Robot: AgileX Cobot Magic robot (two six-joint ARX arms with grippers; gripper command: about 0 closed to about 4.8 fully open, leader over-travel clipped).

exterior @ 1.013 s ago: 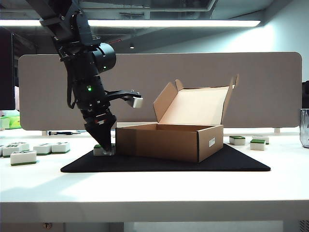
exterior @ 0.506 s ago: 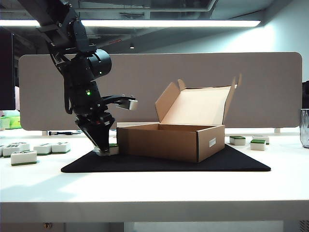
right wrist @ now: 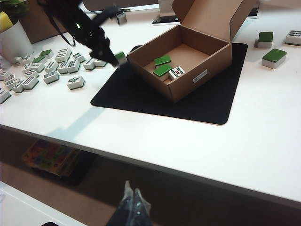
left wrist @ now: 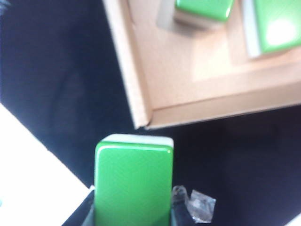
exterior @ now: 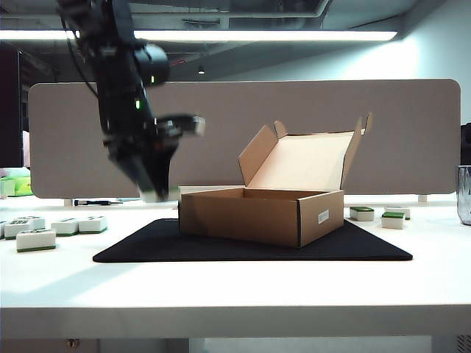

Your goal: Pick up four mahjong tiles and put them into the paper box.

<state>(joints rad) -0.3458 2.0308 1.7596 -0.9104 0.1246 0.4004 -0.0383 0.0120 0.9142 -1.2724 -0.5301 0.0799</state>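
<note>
My left gripper (left wrist: 134,214) is pinched on a mahjong tile (left wrist: 133,181), green back to the wrist camera, its long axis running along the fingers. It hangs above the black mat (exterior: 250,246), just left of the paper box (exterior: 261,213) and clear of its near-left corner. In the exterior view the left arm is blurred, and I can barely make out the tile at its tip. Three tiles (right wrist: 167,69) lie inside the box, two green side up. My right gripper (right wrist: 134,203) sits pressed together beyond the table's near edge, well away from the box.
</note>
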